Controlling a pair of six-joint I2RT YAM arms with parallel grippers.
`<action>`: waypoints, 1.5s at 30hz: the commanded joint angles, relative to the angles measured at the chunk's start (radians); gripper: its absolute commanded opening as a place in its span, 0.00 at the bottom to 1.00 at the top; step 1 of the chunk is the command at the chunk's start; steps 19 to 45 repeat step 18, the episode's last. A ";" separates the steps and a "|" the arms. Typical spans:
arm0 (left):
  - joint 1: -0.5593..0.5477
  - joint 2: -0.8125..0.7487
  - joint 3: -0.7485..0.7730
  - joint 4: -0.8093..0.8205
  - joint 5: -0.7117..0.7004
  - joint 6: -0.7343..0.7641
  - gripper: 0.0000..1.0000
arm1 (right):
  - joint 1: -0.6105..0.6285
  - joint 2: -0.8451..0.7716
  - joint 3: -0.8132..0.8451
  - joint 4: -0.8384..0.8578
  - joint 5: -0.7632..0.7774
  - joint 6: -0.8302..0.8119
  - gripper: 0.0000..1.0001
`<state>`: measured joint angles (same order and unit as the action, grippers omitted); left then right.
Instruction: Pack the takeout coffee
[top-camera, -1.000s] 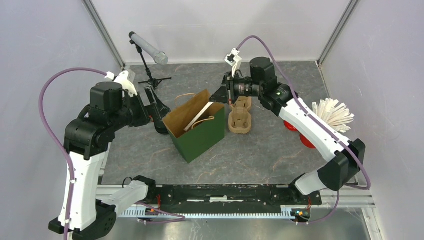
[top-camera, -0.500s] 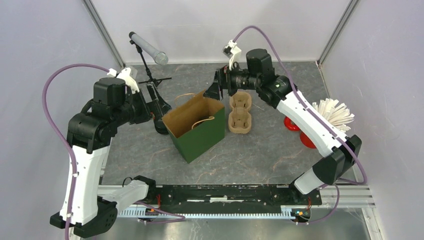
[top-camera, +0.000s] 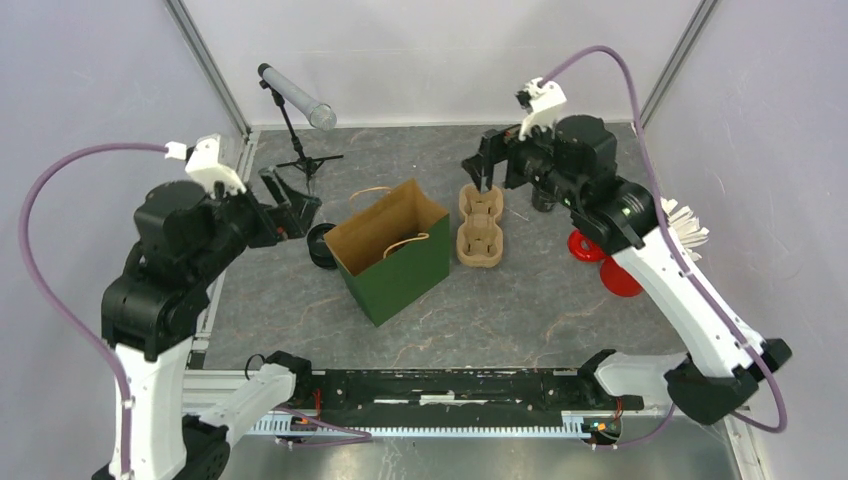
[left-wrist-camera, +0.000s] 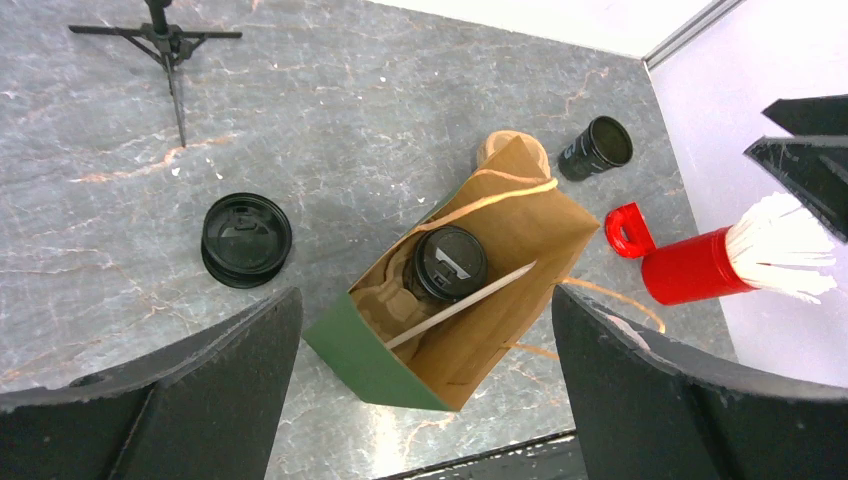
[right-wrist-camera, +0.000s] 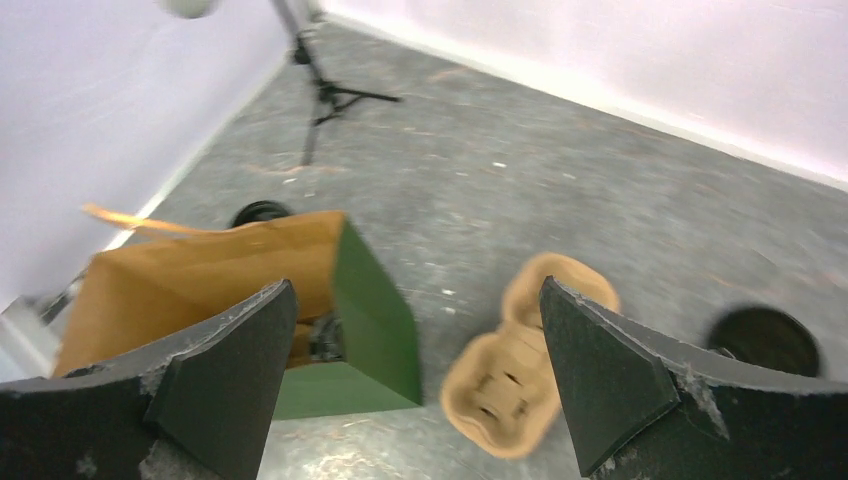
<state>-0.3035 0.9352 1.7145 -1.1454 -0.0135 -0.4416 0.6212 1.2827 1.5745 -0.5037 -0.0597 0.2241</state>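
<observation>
Takeout coffee (left-wrist-camera: 446, 262) in the bag (left-wrist-camera: 358, 354), only its lid showing; left jaws and right jaws spread.

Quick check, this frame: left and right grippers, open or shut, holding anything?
Left gripper: open, holding nothing.
Right gripper: open, holding nothing.

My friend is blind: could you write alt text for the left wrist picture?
A lidded black cup sits in a cardboard tray inside an open green bag, a wooden stick beside it. On the table around it: a black disc, a lidless cup, a red holder of white sticks.
</observation>
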 joint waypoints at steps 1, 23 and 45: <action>-0.003 -0.118 -0.117 0.137 -0.036 0.099 1.00 | -0.001 -0.072 -0.074 -0.078 0.360 0.036 0.98; -0.003 -0.224 -0.258 0.082 -0.133 0.115 1.00 | 0.000 -0.332 -0.393 0.000 0.508 0.086 0.98; -0.003 -0.224 -0.258 0.082 -0.133 0.115 1.00 | 0.000 -0.332 -0.393 0.000 0.508 0.086 0.98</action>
